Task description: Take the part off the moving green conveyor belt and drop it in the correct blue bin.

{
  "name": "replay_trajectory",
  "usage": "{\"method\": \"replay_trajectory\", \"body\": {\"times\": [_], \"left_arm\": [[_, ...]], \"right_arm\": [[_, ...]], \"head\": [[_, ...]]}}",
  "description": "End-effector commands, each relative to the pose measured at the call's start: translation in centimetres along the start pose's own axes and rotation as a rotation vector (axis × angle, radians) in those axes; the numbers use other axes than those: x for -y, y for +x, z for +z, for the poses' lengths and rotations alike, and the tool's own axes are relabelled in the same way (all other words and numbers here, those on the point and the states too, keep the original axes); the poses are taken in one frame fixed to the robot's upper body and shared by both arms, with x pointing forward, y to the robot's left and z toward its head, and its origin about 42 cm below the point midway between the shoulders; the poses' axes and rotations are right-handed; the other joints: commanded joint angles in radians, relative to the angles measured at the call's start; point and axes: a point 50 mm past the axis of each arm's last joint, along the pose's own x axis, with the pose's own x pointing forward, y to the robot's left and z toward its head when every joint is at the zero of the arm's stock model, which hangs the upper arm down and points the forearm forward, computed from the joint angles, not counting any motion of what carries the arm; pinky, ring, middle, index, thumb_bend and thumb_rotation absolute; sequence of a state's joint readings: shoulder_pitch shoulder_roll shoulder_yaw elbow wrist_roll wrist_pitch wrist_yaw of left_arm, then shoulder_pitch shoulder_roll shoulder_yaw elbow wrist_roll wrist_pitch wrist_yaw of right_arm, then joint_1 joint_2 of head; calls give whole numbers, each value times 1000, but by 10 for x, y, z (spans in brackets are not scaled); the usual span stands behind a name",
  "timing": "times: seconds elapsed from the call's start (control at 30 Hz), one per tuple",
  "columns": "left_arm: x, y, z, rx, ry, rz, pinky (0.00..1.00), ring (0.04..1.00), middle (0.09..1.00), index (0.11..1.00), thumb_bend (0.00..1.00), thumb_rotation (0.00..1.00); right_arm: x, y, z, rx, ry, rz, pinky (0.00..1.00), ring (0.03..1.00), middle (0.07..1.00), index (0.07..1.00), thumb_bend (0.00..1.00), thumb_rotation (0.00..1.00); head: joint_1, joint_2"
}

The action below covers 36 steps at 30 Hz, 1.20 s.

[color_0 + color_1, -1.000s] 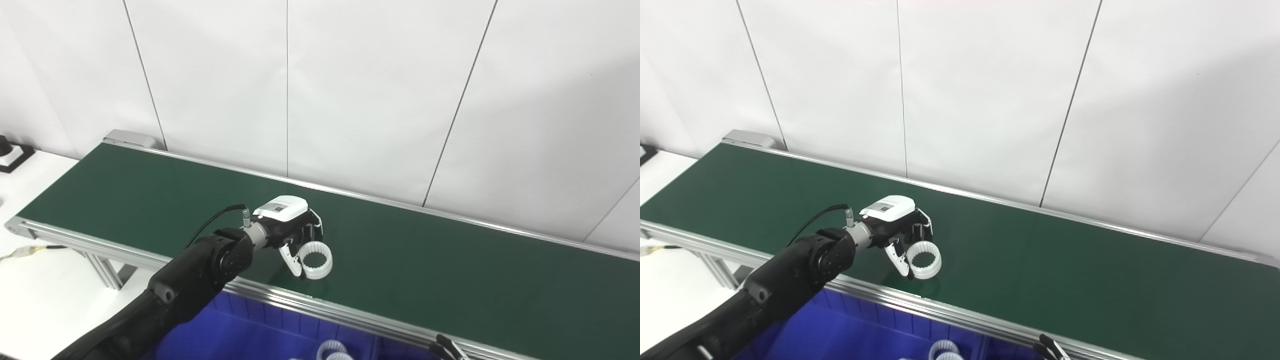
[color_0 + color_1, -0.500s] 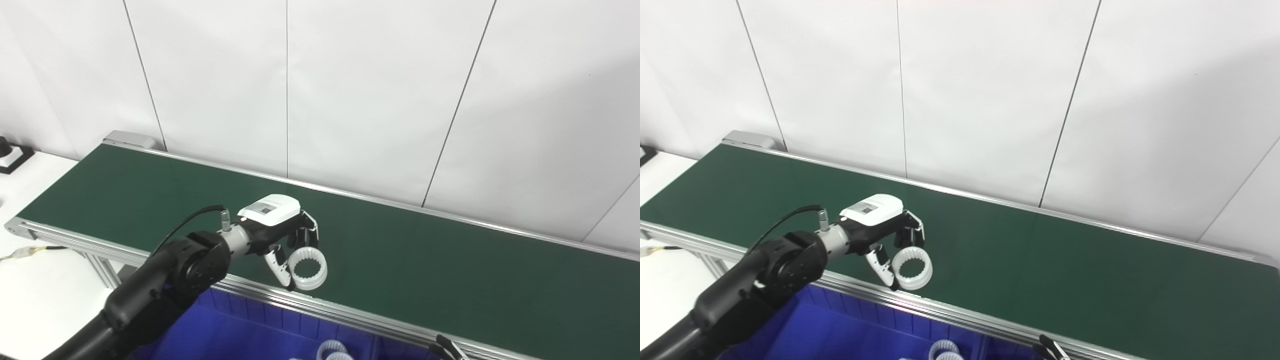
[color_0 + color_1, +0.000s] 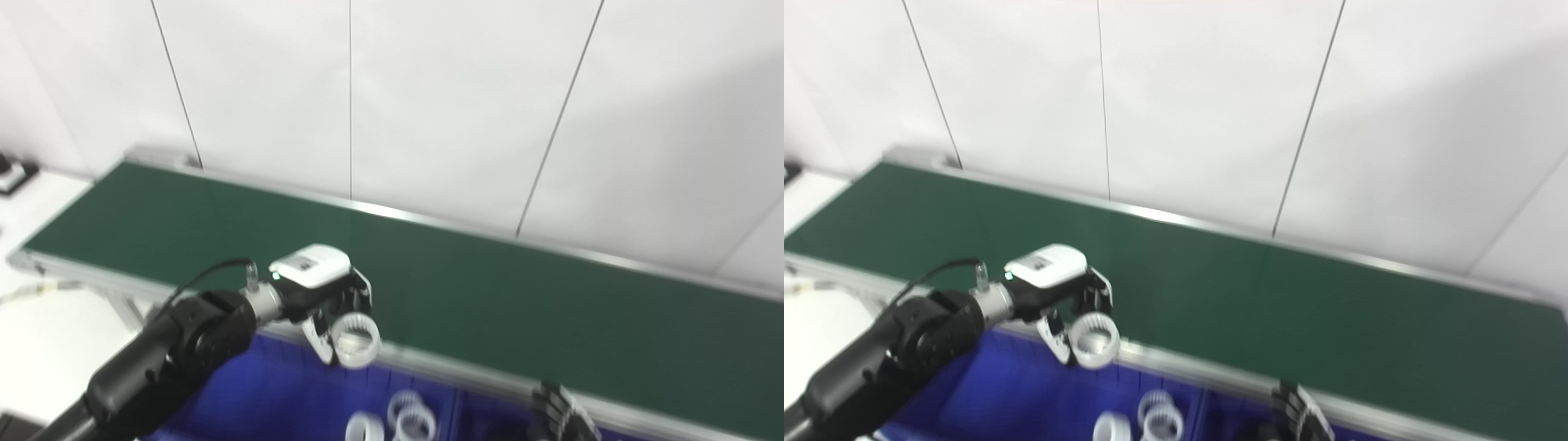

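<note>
The left robot hand (image 3: 318,294), closed on the white ring (image 3: 356,332), has carried it off the belt (image 3: 490,294) to just over the near rail — above the blue bin (image 3: 275,398); release looks next. Three rings (image 3: 398,422) lie inside; the right robot hand (image 3: 560,416) waits, its grip unclear.

No words or numbers can be read here. The white cover on the back of the left hand (image 3: 318,288) has a small dark label on top, but it is too small and blurry to read. Nothing is written on the green belt (image 3: 490,294), the blue bin (image 3: 275,398) or the white wall (image 3: 429,92)
</note>
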State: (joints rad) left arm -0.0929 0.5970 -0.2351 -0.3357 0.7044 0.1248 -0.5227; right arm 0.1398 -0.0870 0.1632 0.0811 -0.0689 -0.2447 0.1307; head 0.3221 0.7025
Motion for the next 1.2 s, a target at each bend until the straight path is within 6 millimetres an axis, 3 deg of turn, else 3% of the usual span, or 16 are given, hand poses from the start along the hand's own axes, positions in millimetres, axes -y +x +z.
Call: {"method": "replay_trajectory", "body": {"times": [0.0,0.4,0.87,1.17], "left_arm": [[-8,-2,1,-3,9,69,544,437,466,509,504,0],[44,-9,-2,-76,-110,32,608,464,486,496,503,0],[123,6,-23,-185,-215,1,614,472,496,485,503,0],[145,10,-37,-214,-179,7,587,471,503,482,503,0]], "right_arm": [[10,8,12,49,-2,-3,748,795,828,863,471,591],[28,6,13,40,-2,-11,723,778,822,857,539,655],[31,3,11,34,-8,-11,723,781,828,861,553,673],[30,2,11,35,-8,-11,722,778,823,858,548,662]], "head": [[13,14],[41,58],[26,50],[22,47]]}}
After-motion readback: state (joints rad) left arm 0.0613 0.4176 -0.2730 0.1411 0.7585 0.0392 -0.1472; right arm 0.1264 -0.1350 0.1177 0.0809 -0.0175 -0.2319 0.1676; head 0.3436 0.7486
